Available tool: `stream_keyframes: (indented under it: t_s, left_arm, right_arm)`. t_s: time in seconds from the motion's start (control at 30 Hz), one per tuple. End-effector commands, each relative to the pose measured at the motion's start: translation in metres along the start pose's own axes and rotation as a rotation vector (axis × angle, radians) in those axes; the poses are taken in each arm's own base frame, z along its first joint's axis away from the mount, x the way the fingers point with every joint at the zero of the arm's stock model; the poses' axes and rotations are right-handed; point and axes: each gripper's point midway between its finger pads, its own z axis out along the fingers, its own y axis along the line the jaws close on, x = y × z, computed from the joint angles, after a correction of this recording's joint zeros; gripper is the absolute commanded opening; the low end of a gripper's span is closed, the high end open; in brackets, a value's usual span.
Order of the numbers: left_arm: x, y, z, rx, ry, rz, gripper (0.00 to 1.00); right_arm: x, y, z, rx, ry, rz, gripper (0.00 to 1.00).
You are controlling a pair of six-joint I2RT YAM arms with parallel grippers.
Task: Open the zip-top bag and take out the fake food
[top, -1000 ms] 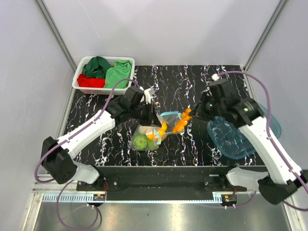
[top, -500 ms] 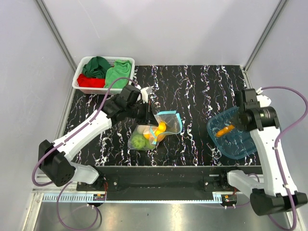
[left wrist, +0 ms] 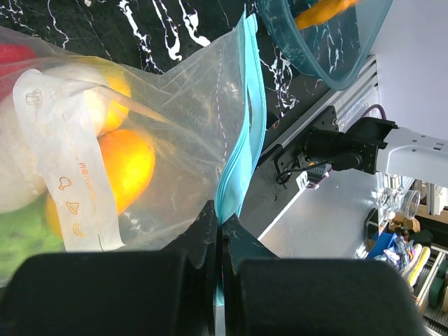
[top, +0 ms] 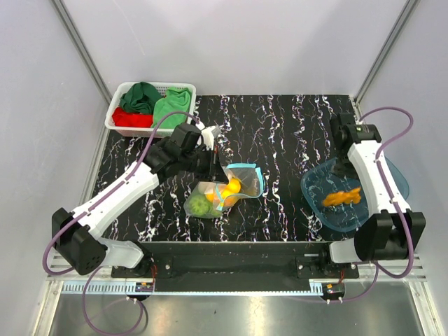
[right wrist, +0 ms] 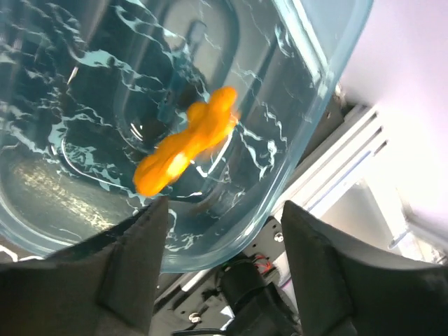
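Your left gripper (left wrist: pixel 218 218) pinches the bag (top: pixel 227 187); one orange piece (top: pixel 341 198) lies in the tub (top: pixel 381 210).

You have two arms in view. The left jaws are closed tight on the bag's blue zip strip (left wrist: pixel 241 140), and the bag rests on the black marbled table (top: pixel 280 126) near its middle. Your right gripper (right wrist: pixel 224 205) hangs over the tub with its jaws spread wide and nothing between them. Through the clear plastic you can count one orange fruit (left wrist: pixel 126 168), one yellow piece (left wrist: pixel 115 84), one pale white piece (left wrist: pixel 42 119), one green piece (left wrist: pixel 28 231) and a sliver of red (left wrist: pixel 10 56). A white band (left wrist: pixel 70 175) across the bag carries small orange symbols, too small to read as words. At the far left corner, one white basket (top: pixel 115 119) holds two green cloths (top: pixel 171 106) and one red cloth (top: pixel 131 119).
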Motion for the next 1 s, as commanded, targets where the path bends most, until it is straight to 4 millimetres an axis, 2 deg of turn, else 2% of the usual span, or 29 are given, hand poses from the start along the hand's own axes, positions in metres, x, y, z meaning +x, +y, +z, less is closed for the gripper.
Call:
stream_keyframes:
  t_s: [0.0,0.1,0.13,0.2,0.27,0.3,0.33,0.37,0.4,0.43,0.5,0.53,0.63,0.67,0.83,0.9,0.97]
  left_arm:
    - [-0.017,-0.023,-0.016,0.064,-0.059,0.061,0.00]
    - [-0.016,-0.025,-0.011,0.081,-0.038,0.042,0.00]
    - [-0.016,-0.024,-0.008,0.079,-0.032,0.034,0.00]
    - [-0.017,-0.022,-0.006,0.074,-0.036,0.028,0.00]
    - [-0.017,-0.021,-0.003,0.073,-0.033,0.018,0.00]
    - [-0.019,-0.021,-0.002,0.071,-0.036,0.014,0.00]
    - [-0.019,-0.021,-0.001,0.072,-0.035,0.008,0.00]
    - [-0.021,-0.021,-0.001,0.067,-0.038,0.004,0.00]
    - [-0.021,-0.021,0.000,0.070,-0.036,0.001,0.00]
    - [-0.022,-0.021,0.001,0.068,-0.036,-0.007,0.00]
    - [-0.023,-0.023,0.002,0.073,-0.034,-0.012,0.00]
    - [-0.024,-0.022,0.003,0.072,-0.032,-0.019,0.00]
    - [-0.026,-0.023,0.005,0.073,-0.030,-0.032,0.00]
    - [-0.026,-0.024,0.006,0.075,-0.028,-0.037,0.00]
    - [-0.030,-0.028,0.003,0.079,-0.043,-0.053,0.00]
    - [-0.032,-0.031,0.001,0.084,-0.049,-0.053,0.00]
    - [-0.033,-0.033,0.001,0.088,-0.048,-0.057,0.00]
  right_arm:
    - [-0.028,0.009,-0.026,-0.116,-0.070,-0.017,0.75]
    - [-0.009,0.056,-0.055,-0.363,-0.034,-0.097,0.79]
    - [-0.003,0.065,-0.066,-0.424,-0.035,-0.106,0.79]
    - [0.020,0.100,-0.099,-0.626,0.000,-0.163,0.78]
    - [0.034,0.118,-0.130,-0.780,0.010,-0.143,0.74]
    - [0.049,0.139,-0.155,-0.926,0.033,-0.174,0.72]
    - [0.054,0.142,-0.171,-0.995,0.043,-0.133,0.70]
    - [0.059,0.148,-0.182,-1.050,0.050,-0.130,0.65]
    - [0.069,0.160,-0.201,-1.148,0.051,-0.161,0.57]
    - [0.072,0.163,-0.212,-1.187,0.055,-0.146,0.53]
    - [0.079,0.177,-0.230,-1.266,0.035,-0.172,0.51]
    - [0.091,0.184,-0.237,-1.292,0.047,-0.208,0.50]
    - [0.108,0.206,-0.250,-1.379,0.087,-0.270,0.50]
    - [0.106,0.214,-0.257,-1.417,0.064,-0.271,0.49]
    - [0.116,0.242,-0.248,-1.461,0.066,-0.321,0.38]
    - [0.121,0.255,-0.237,-1.450,0.088,-0.331,0.37]
    - [0.125,0.265,-0.234,-1.476,0.097,-0.340,0.37]
